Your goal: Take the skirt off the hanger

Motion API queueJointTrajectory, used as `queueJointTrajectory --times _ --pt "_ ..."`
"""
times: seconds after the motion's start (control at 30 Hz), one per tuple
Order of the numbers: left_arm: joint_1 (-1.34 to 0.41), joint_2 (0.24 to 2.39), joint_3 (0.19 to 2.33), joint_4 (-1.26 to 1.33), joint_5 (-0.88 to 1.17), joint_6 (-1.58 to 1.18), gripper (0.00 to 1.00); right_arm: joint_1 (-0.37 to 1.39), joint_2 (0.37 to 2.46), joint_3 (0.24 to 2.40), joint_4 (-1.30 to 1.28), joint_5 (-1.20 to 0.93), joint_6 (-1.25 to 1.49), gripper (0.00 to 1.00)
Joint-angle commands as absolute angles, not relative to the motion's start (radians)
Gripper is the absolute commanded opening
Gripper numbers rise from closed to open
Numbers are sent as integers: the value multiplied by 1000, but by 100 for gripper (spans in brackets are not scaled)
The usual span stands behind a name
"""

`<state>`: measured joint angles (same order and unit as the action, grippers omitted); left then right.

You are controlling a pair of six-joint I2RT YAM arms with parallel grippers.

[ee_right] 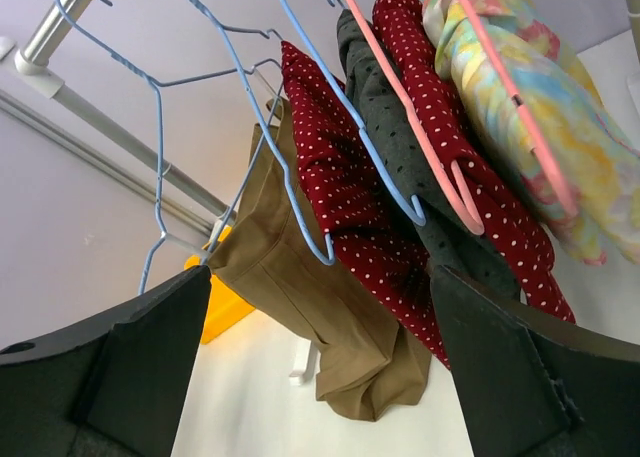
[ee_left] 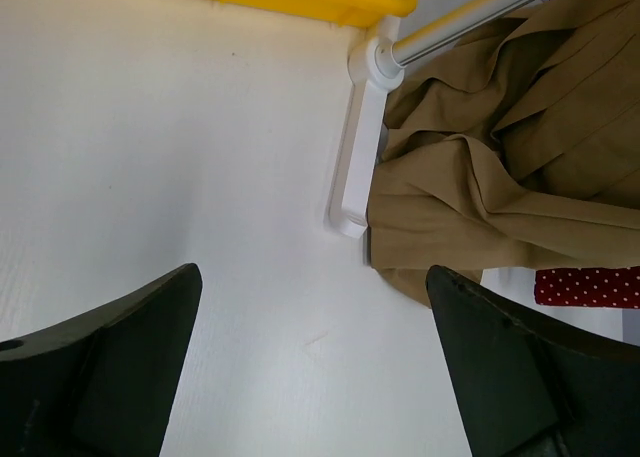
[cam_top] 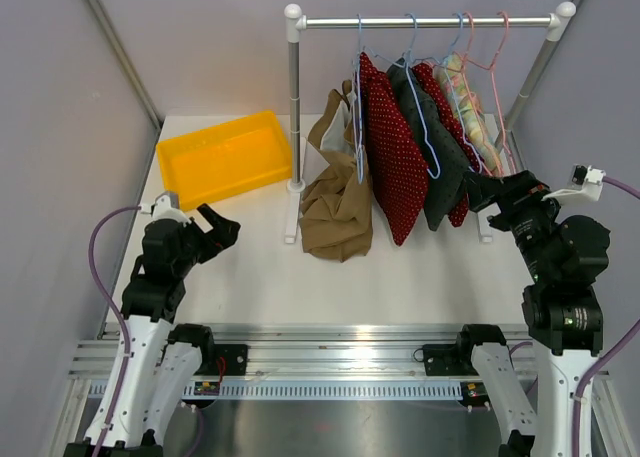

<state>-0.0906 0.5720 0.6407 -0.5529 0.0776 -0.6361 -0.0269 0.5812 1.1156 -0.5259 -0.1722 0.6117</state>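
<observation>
White tabletop (cam_top: 250, 277) fills the middle of the overhead view. Along its far side, from upper centre to upper right, stands the clothes rack (cam_top: 430, 22). The garments hang there in a row. At the left end is the tan skirt (cam_top: 338, 202), with its hem slumped onto the tabletop beside the rack's foot. Next come red dotted cloth (cam_top: 392, 167), a dark grey piece (cam_top: 435, 167) and a pastel one (cam_top: 475, 117).

A yellow bin (cam_top: 225, 159) sits at upper left. The left hand (cam_top: 218, 225) hovers at lower left, its fingers wide apart and holding nothing. The right hand (cam_top: 484, 191) is equally spread and empty, close by the red and grey hems.

The skirt hangs from a blue wire hanger (cam_top: 358, 127). As I judge it, nothing is done yet and the whole removal remains.
</observation>
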Motion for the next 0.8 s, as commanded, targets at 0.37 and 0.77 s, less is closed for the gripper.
queueJointTrajectory --times 0.37,0.77 --pt "-163 519 623 -532 -6 -634 99 -29 648 1202 -442 -126 378 99" --pt "-215 489 604 -506 41 -637 99 -28 1201 1629 -512 -49 367 97"
